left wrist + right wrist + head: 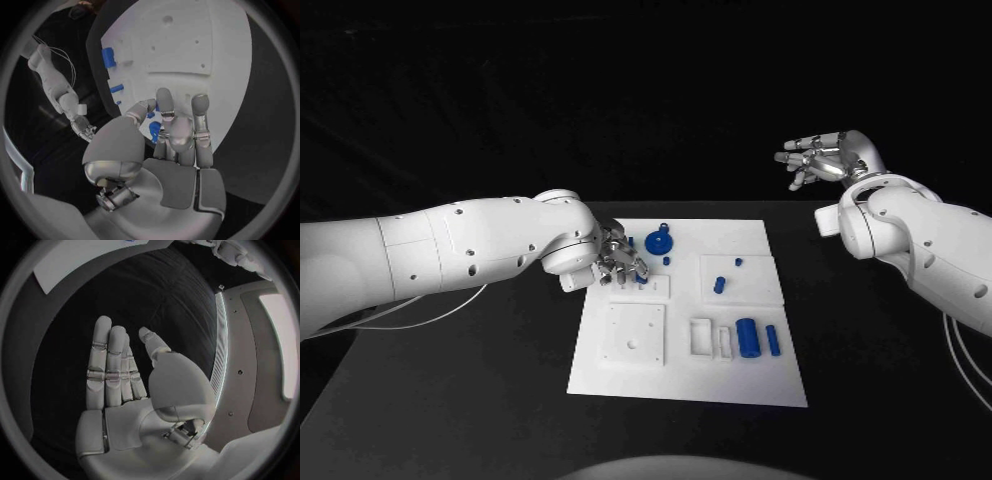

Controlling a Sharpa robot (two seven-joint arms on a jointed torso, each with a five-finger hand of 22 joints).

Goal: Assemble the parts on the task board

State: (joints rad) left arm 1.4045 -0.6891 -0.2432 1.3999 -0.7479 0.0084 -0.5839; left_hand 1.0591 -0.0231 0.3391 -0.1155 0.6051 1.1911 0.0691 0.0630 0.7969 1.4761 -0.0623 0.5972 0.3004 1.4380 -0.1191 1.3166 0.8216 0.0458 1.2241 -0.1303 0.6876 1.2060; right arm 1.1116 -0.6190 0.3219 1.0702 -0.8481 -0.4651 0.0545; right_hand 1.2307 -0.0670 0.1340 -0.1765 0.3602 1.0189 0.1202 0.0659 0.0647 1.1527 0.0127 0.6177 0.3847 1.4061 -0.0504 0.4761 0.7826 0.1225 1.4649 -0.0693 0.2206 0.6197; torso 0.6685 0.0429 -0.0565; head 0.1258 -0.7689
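Now left hand (620,262) at task board (689,385) far-left corner, fingers round small blue part (154,131); right hand (822,160) raised beyond board, fingers apart, holding nothing.

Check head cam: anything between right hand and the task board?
Nothing: in the head view only bare black table separates the right hand from the task board.

**Blue on white over black**

The tabletop (444,400) is plain black. On it lies the white task board (689,385), plain and unpatterned, with raised white blocks. The small parts (749,338) on it are solid bright blue. Both arms are glossy white; the left robot hand (620,262) and right robot hand (822,160) are silver with grey pads.
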